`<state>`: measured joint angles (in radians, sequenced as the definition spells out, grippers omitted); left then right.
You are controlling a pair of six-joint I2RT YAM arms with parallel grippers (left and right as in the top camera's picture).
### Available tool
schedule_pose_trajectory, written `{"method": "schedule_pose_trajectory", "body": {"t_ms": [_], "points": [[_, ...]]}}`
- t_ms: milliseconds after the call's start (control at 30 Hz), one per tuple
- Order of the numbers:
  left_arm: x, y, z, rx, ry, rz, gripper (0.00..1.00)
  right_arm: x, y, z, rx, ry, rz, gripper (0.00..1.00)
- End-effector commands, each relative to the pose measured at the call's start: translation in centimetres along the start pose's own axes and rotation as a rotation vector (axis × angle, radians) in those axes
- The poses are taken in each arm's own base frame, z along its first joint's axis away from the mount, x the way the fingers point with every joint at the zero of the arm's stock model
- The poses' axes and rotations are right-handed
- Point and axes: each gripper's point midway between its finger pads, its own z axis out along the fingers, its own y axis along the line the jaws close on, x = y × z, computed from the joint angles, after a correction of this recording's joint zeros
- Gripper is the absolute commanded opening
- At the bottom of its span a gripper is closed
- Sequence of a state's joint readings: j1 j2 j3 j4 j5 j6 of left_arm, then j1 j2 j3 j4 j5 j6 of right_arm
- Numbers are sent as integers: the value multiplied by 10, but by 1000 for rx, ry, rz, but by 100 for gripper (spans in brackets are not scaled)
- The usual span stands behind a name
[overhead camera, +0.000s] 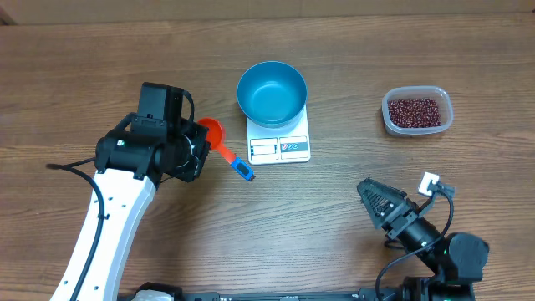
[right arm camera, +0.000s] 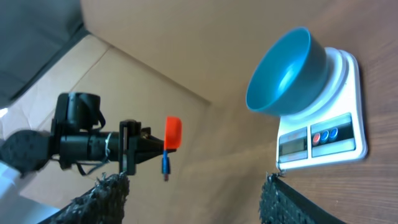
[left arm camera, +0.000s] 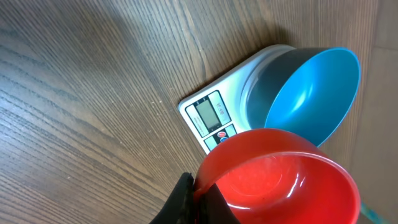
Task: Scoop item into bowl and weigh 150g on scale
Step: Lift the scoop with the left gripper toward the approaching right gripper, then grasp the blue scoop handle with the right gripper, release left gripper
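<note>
Brown wood-grain table (overhead camera: pixel 100 67) with a bowl on a scale and beans in a tub.

The left claw (overhead camera: pixel 201 140) is clamped tight on the rim of a red scoop (overhead camera: pixel 211 131). Just to its right, the blue bowl (overhead camera: pixel 272 92) sits on the white scale (overhead camera: pixel 280 149). The beans (overhead camera: pixel 415 110) lie in a clear tub (overhead camera: pixel 418 130) well beyond the right claw (overhead camera: pixel 374 199), whose jaws stand wide with nothing between them. Only the overhead view shows the beans. The left wrist view shows the grip on the scoop's rim closest, and the right wrist view adds a pale panel and a dark strip past the table's edge.
</note>
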<state>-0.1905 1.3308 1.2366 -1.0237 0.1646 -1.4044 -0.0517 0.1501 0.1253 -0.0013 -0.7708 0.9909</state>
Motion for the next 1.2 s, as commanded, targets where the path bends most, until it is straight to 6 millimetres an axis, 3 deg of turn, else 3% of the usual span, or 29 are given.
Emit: {"method": "schedule_pose_trajectory", "body": {"t_ms": [0,133,167,200,233,267,367,433,567,667,833,1067,1167], "points": [[0,-3,-4,11,-29,-2,4,-7,21,5,17,77,-2,68],[7,-3,-3,13,-7,-30,4,-2,39,19,7,292,123,69],[9,-4,-3,13,-2,-38,4,1,44,22,-15,349,150,76],[12,-4,-3,14,1,-47,4,4,49,25,-47,405,165,92],[14,-5,-2,16,3,-52,4,6,54,27,-90,450,149,100],[17,-6,-2,19,6,-53,4,6,57,29,-132,479,115,100],[27,-7,0,18,-10,-73,4,3,37,41,-111,486,112,100],[35,-7,1,16,-24,-125,4,0,16,51,-54,467,124,90],[58,-6,2,18,-40,-282,4,11,4,60,-60,513,72,69],[78,-10,2,60,-76,-324,4,25,9,74,-78,540,13,65],[88,-17,0,112,-116,-275,4,43,29,87,-125,555,-70,61],[93,-27,0,149,-88,-278,4,54,31,100,-48,529,27,49],[100,-32,0,166,-51,-279,4,54,32,106,-18,498,56,49]]}}
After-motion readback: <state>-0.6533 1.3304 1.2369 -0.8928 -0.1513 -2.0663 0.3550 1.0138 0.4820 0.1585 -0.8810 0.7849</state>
